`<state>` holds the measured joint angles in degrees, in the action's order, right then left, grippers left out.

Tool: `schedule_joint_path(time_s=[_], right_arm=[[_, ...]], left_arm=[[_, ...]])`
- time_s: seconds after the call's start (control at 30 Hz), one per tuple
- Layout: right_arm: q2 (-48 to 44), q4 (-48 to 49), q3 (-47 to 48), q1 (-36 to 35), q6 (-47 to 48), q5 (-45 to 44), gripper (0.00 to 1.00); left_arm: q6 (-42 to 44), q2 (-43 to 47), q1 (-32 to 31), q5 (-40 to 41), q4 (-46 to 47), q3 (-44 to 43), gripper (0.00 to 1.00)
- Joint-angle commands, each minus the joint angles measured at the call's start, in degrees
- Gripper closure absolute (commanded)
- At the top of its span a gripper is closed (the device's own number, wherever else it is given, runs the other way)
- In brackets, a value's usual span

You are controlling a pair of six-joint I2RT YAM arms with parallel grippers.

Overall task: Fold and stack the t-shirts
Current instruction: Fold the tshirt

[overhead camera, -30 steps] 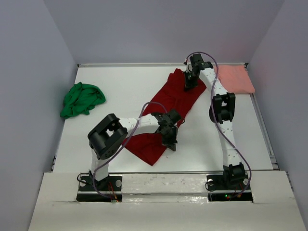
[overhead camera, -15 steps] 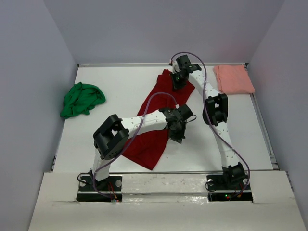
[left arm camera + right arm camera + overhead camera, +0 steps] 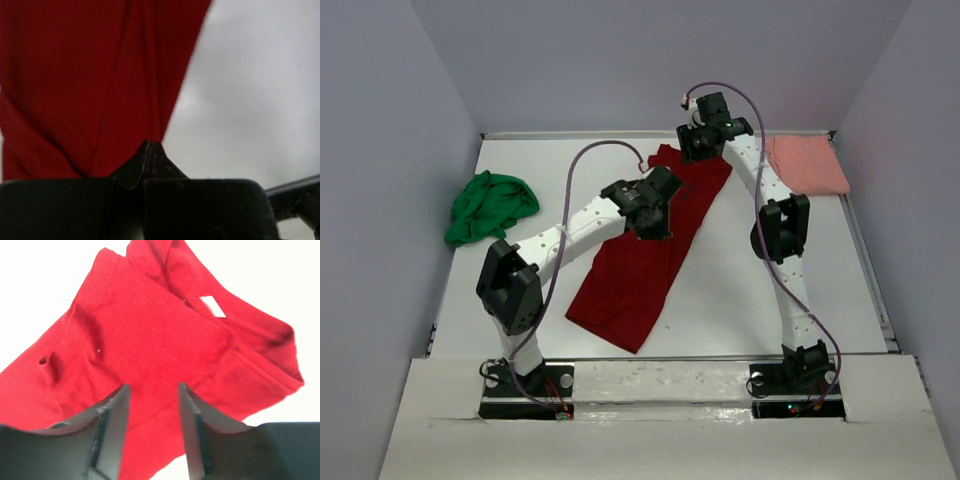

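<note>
**Top view.** The dark red t-shirt [image 3: 630, 285] lay folded lengthwise on the white tabletop [image 3: 570, 170] as 1 long diagonal strip. Its collar end was at the far centre and its hem end near the arm bases. The bright green t-shirt [image 3: 490, 205] sat crumpled in a heap at the left edge, well apart from the red one. The salmon pink t-shirt [image 3: 808, 163] lay flat as a neat rectangle in the far right corner. None of the 3 shirts touched or was stacked on another. The left gripper [image 3: 655, 225] was over the upper half of the red strip, at its left side. The right gripper [image 3: 692, 143] was poised above the collar end.

**Left wrist view.** The left gripper [image 3: 151, 147] had its jaws pressed together well above the dark red t-shirt [image 3: 90, 75]. Creases in the cloth ran down to the tips. Bare tabletop [image 3: 250, 90] showed to the right of the cloth.

**Right wrist view.** The right gripper [image 3: 152, 387] had its jaws spread with nothing between them. It hung above the dark red t-shirt [image 3: 150, 330] without touching it. A white neck label [image 3: 212, 306] marked the collar, and 1 sleeve lay folded across the cloth at the right.
</note>
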<state>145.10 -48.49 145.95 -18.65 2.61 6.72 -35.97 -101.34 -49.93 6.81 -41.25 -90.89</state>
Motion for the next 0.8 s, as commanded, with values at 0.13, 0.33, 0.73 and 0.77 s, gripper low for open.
schedule_joint_path(time_s=[0.13, 0.33, 0.73, 0.77], right_arm=[[-19.6, 1.4, -17.6, 0.2, -8.8, -5.2, 0.9], [-22.5, 2.5, -31.2, -0.3, -11.0, -5.7, 1.0], [-25.4, 5.2, -39.8, -1.9, -13.0, -4.9, 1.0], [-25.2, 5.3, -40.0, -1.9, -13.0, -4.9, 1.0]], left_arm=[[8.0, 1.8, 13.6, 0.4, -2.3, -0.1, 1.0], [10.9, 3.2, 18.0, -6.5, 2.7, 7.2, 1.0], [12.8, 2.3, 23.1, -16.8, 11.6, 20.1, 1.0], [12.9, 2.0, 23.5, -16.9, 11.8, 20.3, 1.0]])
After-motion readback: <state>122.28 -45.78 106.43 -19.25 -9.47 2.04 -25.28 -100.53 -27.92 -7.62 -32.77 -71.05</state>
